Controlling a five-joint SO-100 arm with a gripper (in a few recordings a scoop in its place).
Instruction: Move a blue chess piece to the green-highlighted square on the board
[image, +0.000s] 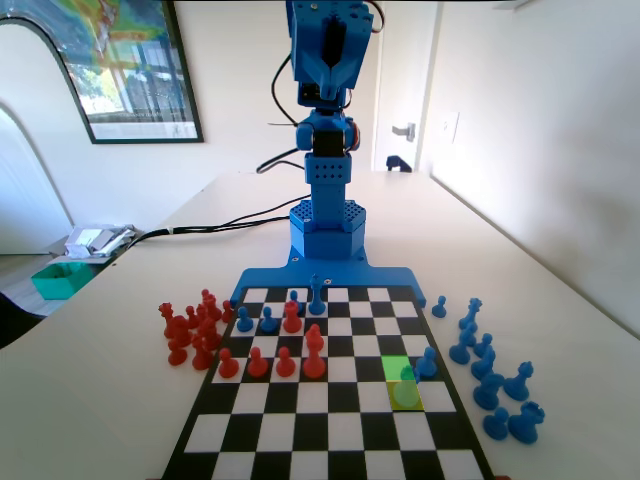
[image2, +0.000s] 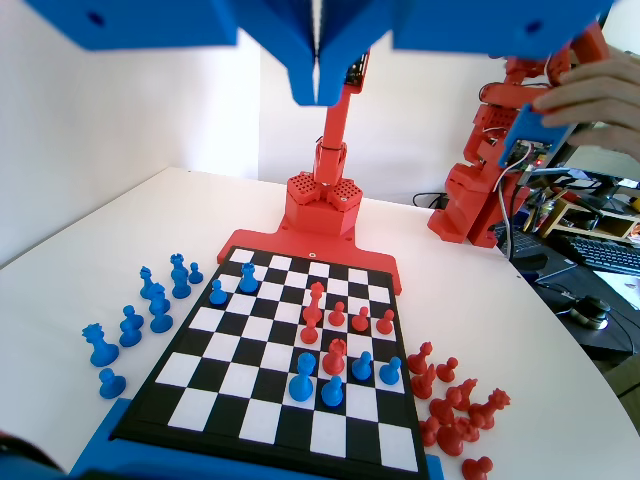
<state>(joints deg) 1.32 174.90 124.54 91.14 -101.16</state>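
White tabletop (image: 110, 340) carries the board (image: 300, 425). High at the top centre of the wrist view the pincer (image2: 318, 70) is seen closed and empty. The green-highlighted square (image: 396, 367) lies right of centre in the fixed view, with the blue chess piece (image: 427, 363) just beside it, board's right edge.

Cut off by the top edge in the fixed view: upper part of the blue arm (image: 328, 60). In the wrist view, end effector (image2: 318, 85) cropped at the top edge, jaws pressed together with only a thin seam showing. Near edge of the board (image: 330, 440) lost below the fixed view's bottom edge. Partly veiled by green tint: blue chess piece (image: 407, 374) on the yellow-highlighted square (image: 397, 368), shape blurred. Red pieces (image: 195, 328) beside the board bunched, overlapping, hard to count.
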